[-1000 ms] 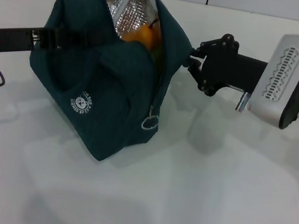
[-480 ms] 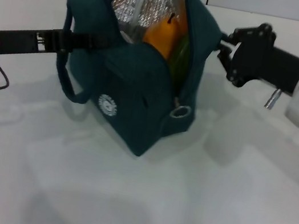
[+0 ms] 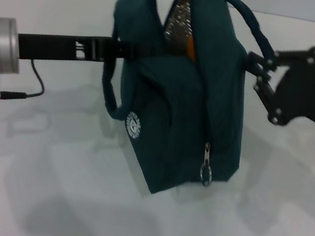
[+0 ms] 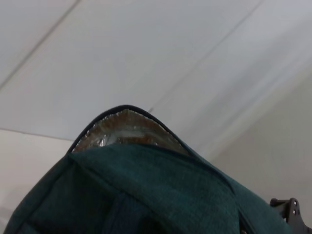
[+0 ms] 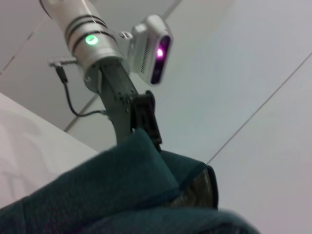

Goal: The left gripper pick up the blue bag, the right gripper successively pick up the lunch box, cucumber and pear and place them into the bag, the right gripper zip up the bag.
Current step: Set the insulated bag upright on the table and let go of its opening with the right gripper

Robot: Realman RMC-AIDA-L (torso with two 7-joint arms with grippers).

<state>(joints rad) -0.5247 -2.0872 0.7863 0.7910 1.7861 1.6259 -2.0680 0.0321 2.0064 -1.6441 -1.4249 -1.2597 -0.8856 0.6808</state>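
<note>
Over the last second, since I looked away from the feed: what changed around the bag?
The blue bag swung toward the robot's right and stood up straighter, its mouth narrowing so only a sliver of the pear shows. The left pincer carried it along; the right pincer shifted right too. The left pincer's grip on the bag and the ring-pull hanging low are unchanged.
</note>
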